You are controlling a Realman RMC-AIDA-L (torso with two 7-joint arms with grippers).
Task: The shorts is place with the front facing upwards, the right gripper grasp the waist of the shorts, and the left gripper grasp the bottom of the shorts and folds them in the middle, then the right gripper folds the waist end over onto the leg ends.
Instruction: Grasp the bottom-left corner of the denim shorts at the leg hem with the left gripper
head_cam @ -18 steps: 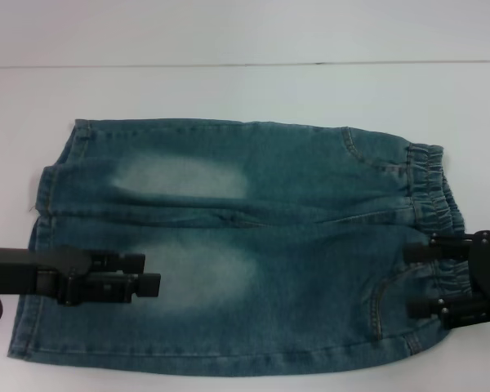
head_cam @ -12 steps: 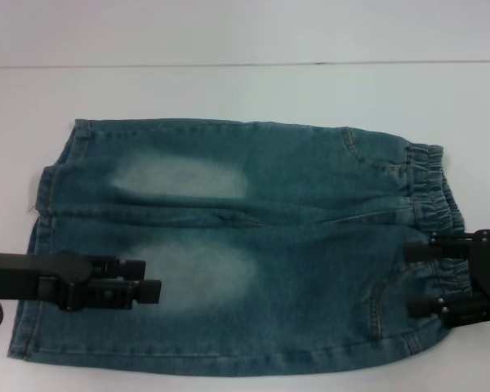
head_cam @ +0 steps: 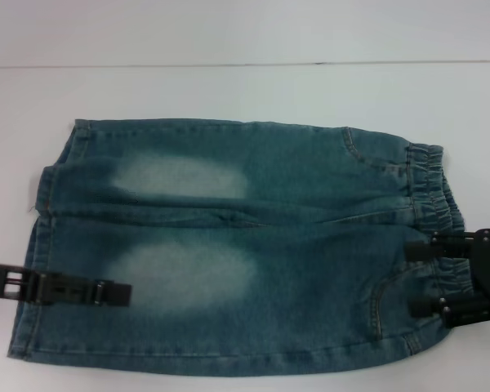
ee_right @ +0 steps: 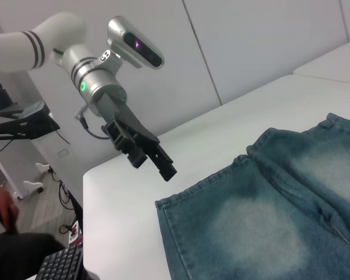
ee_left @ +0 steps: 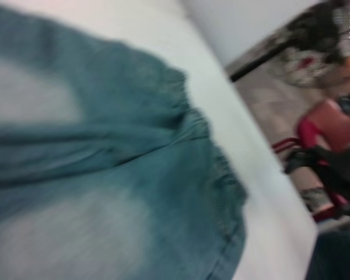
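Note:
The blue-green denim shorts (head_cam: 245,245) lie flat, front up, on the white table. Their gathered waist (head_cam: 431,188) is on the right and the leg ends (head_cam: 42,237) are on the left. My right gripper (head_cam: 418,279) is open, one finger on either side of the waistband's near part. My left gripper (head_cam: 118,292) is turned edge-on over the near leg, beside the lower pale patch. In the right wrist view the left gripper (ee_right: 160,163) hangs in the air above the hem (ee_right: 163,233), fingers wide apart and holding nothing. The left wrist view shows the shorts (ee_left: 134,175), the table's edge and the floor beyond.
Bare white table (head_cam: 229,90) runs beyond the shorts to a far edge. The near hem lies close to the table's front edge. Off the table are a keyboard (ee_right: 58,265), stands and a red frame (ee_left: 315,140) on the floor.
My left gripper has drawn back to the left toward the leg ends and rolled edge-on. The right gripper and the shorts have stayed put.

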